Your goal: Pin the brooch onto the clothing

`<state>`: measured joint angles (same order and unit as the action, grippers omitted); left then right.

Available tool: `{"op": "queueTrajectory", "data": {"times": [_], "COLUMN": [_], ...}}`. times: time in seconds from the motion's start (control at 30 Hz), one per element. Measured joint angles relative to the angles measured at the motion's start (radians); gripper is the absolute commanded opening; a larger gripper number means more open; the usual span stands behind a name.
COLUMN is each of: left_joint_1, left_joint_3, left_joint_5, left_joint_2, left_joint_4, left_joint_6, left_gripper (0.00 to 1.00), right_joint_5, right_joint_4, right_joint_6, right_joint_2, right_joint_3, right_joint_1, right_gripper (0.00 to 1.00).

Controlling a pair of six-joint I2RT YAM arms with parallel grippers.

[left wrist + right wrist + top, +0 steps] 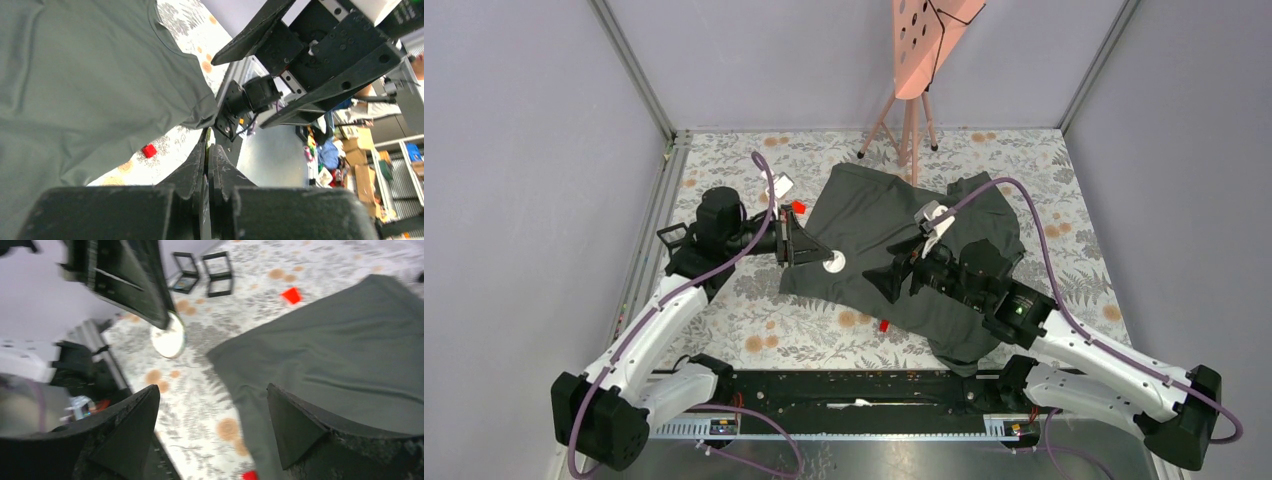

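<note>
The dark grey T-shirt [894, 215] lies spread on the floral table; it also shows in the left wrist view [75, 75] and the right wrist view [340, 350]. My left gripper [822, 257] is shut on a round white brooch [834, 264] and holds it in the air, well above the shirt. The brooch shows as a white disc in the right wrist view [169, 337] and as a thin edge between the shut jaws in the left wrist view [206, 150]. My right gripper [886, 276] is open and empty, just right of the brooch, above the shirt's front edge [212, 390].
Small red blocks lie on the cloth left of the shirt [799, 207] and at its near edge [884, 325]. A pink perforated board on a tripod [919, 60] stands at the back. A small white camera mount sits on the left arm. Grey walls enclose three sides.
</note>
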<state>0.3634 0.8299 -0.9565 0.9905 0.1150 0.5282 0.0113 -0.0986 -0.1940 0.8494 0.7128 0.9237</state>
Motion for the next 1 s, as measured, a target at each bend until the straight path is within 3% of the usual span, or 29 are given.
{"op": "queueTrajectory", "data": {"times": [0.17, 0.43, 0.7, 1.0], "left_joint_1": [0.016, 0.029, 0.029, 0.029], "left_joint_3": [0.002, -0.024, -0.053, -0.054], "left_joint_5": [-0.078, -0.128, -0.146, -0.155], "left_joint_2": [0.058, 0.065, 0.065, 0.065], "left_joint_4": [0.016, -0.082, -0.163, -0.207], "left_joint_6": [-0.048, -0.021, 0.031, 0.066], "left_gripper": [0.00, 0.00, 0.00, 0.00], "right_joint_5": [0.140, 0.224, 0.233, 0.162], "right_joint_4": [-0.046, -0.124, -0.225, -0.198], "right_joint_6": [-0.136, -0.240, -0.298, -0.248], "right_joint_2": [0.016, 0.147, 0.180, 0.203], "right_joint_3": [0.002, 0.010, 0.009, 0.012], "right_joint_1": [-0.008, -0.009, -0.008, 0.060], "right_gripper": [0.79, 0.67, 0.56, 0.48]}}
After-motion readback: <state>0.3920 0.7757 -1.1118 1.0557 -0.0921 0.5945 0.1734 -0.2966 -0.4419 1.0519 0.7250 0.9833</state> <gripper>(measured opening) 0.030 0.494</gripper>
